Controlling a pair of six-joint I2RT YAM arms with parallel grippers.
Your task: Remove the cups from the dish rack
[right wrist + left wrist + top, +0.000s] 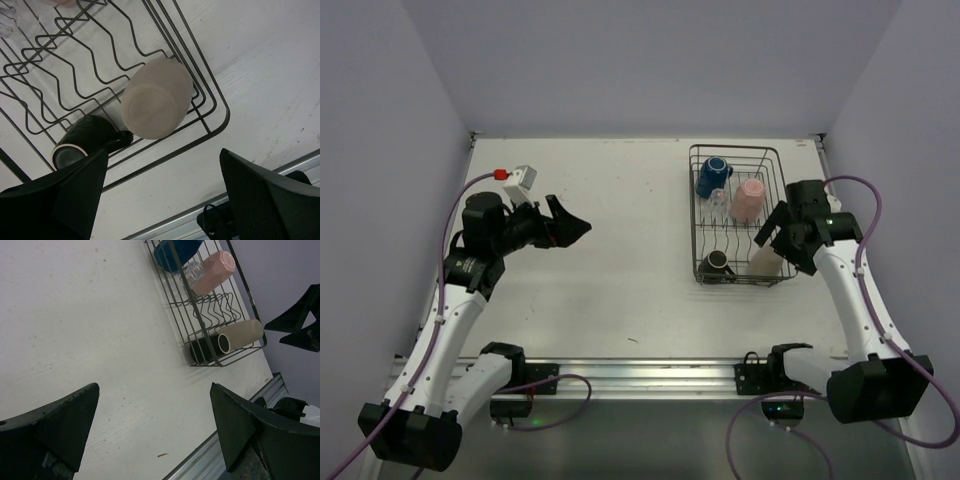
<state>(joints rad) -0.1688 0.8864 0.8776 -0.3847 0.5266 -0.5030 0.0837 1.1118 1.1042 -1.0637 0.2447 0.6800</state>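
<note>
The dish rack (pixel 693 215) stands at the table's back right and holds five cups. The blue mug (pixel 713 176), pale pink cup (pixel 750 199) and clear glass (pixel 723 201) lie at its far end. The dark brown mug (pixel 715 265) and cream-beige mug (pixel 767 262) lie at its near end. My right gripper (pixel 772 228) is open and empty, just above the rack's near right corner. In the right wrist view the cream mug (pixel 155 100) and dark mug (pixel 85 137) lie beyond my open gripper (pixel 162 195). My left gripper (pixel 572 218) is open and empty, well left of the rack (pixel 218 363).
A small white box with a red end (pixel 523 178) is mounted on the left arm's wrist. An aluminium rail (pixel 640 375) runs along the near edge. Purple walls close in on the left, back and right.
</note>
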